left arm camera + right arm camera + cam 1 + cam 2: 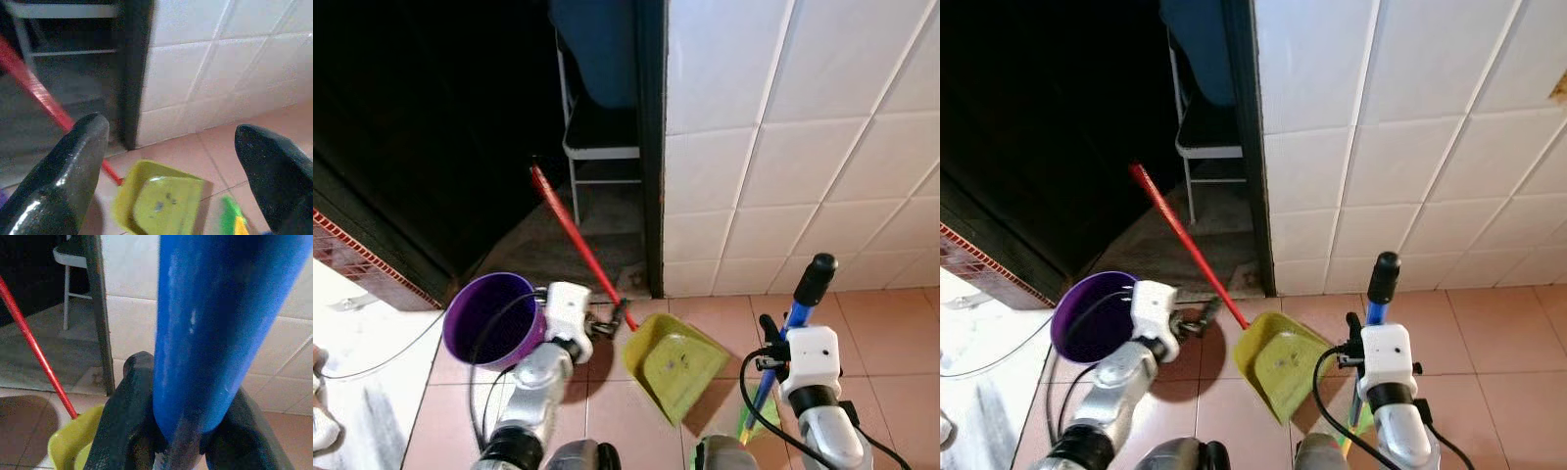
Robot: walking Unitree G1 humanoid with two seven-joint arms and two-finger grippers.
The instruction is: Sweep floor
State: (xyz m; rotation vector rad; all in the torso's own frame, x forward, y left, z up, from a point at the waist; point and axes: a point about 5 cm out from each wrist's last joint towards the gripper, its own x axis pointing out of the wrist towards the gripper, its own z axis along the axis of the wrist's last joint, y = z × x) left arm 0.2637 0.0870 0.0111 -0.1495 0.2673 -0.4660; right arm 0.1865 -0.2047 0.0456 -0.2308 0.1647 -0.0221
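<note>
The broom (800, 323) stands nearly upright at the robot's right side, blue pole with a black cap on top, green bristles (754, 419) down on the pink floor tiles (891, 333). The right gripper (171, 431) is clamped on the blue pole, one black finger on each side of it, seen close in the right wrist view; in the head views the white wrist block sits just below the black cap. The yellow-green dustpan (674, 364) is just left of the broom, mouth toward the robot, a few dark specks on its tray. Its long red handle (573, 235) slants up and away toward the dark doorway. The left gripper (607, 326) is well above the foot of the red handle, where it meets the pan; its fingers (63, 171) stand wide apart in the left wrist view, the handle passing just beside one of them, can't tell if it touches. A purple bucket (492, 318) sits on the floor close against the left forearm. Behind the pan, a white tiled wall (783, 127) with a dark door frame (651, 147) at its edge. Through the doorway, a white metal chair (592, 147) with something blue on it. Thin black cable (382, 360) trails over the pale floor at far left.
</note>
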